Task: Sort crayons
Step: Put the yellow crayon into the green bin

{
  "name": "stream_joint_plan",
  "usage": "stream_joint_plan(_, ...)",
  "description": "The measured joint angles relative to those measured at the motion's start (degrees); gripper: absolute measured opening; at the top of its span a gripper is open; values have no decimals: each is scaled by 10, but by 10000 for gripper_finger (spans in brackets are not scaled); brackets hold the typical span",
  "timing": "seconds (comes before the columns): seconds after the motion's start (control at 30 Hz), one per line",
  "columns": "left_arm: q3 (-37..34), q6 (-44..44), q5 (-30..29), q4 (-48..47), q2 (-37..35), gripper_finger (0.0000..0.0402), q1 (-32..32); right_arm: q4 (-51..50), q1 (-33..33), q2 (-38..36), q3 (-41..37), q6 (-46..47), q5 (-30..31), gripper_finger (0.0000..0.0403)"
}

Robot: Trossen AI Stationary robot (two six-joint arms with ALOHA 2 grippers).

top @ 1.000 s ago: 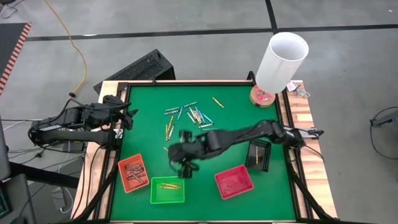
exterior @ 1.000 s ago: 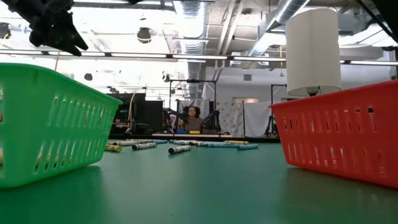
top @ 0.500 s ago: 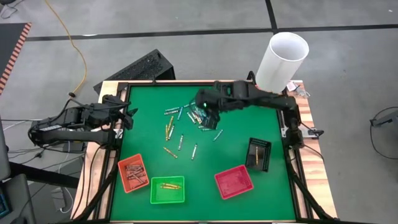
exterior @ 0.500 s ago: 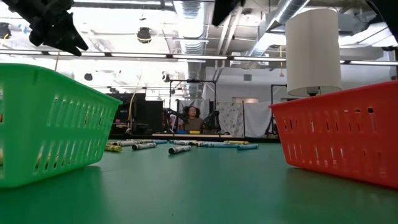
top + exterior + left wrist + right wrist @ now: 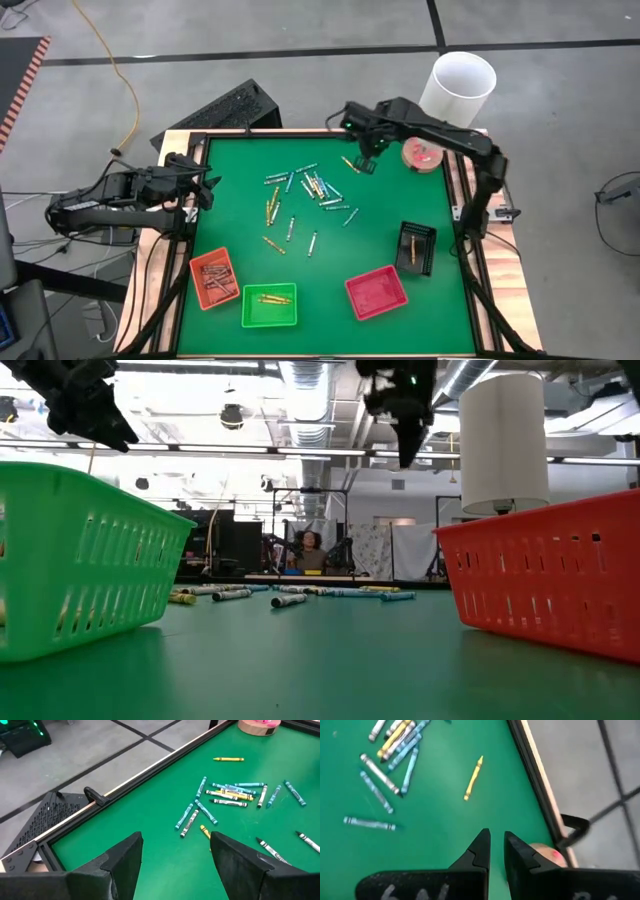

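Note:
Several crayons [image 5: 305, 190] lie loose on the green mat, most in a cluster left of centre. One yellow crayon [image 5: 350, 163] [image 5: 473, 778] lies apart near the far edge. My right gripper [image 5: 367, 163] [image 5: 496, 845] hangs above the mat just right of that yellow crayon. Its fingers point down with a narrow gap and nothing between them. My left gripper [image 5: 205, 185] [image 5: 175, 855] waits open at the table's left edge, above the mat.
Along the near side stand an orange tray [image 5: 214, 278] with reddish-brown crayons, a green tray [image 5: 269, 305] with yellow ones and a red tray [image 5: 377, 292]. A black tray [image 5: 416, 247] sits at the right. A white cylinder [image 5: 455, 95] stands on a pink disc [image 5: 424, 153] at the far right corner.
My right gripper has swept from above the green tray at the near side toward the far edge and the right, passing over the crayon cluster. It now hangs beside the lone yellow crayon. Its finger gap looks unchanged. No crayon has moved.

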Motion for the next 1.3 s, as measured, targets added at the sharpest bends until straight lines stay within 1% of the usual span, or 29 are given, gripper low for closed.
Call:
stream_joint_plan(0.1, 0, 0, 1, 0, 0, 223, 0, 103, -33, -59, -111, -1, -31, 49)
stream_joint_plan(0.23, 0, 0, 1, 0, 0, 223, 0, 235, -65, -115, -245, 4, -37, 49)
stream_joint_plan(0.37, 0, -1, 1, 0, 0, 223, 0, 358, -83, -134, -346, 15, -37, 49)
stream_joint_plan(0.5, 0, -2, 1, 1, 0, 223, 0, 467, -93, -117, -411, 19, -39, 49)
stream_joint_plan(0.57, 0, -8, 1, 1, 0, 223, 0, 507, -94, -103, -426, 27, -39, 51)
stream_joint_plan(0.67, 0, -15, 1, 1, 0, 223, 0, 530, -96, -77, -426, 34, -39, 60)
stream_joint_plan(0.87, 0, -16, 1, 1, 0, 223, 0, 541, -96, -22, -426, 35, -47, 97)
stream_joint_plan(0.97, 0, -17, 1, 1, 0, 223, 0, 539, -96, -8, -426, 35, -68, 115)
stream_joint_plan(1.07, 0, -27, 0, 1, 0, 223, 0, 523, -88, -10, -426, 41, -85, 128)
stream_joint_plan(1.13, 0, -32, 0, 1, 0, 223, 0, 508, -77, -17, -426, 43, -85, 133)
stream_joint_plan(1.3, 0, -24, -7, 2, 0, 223, 0, 491, -38, -48, -426, 57, -89, 133)
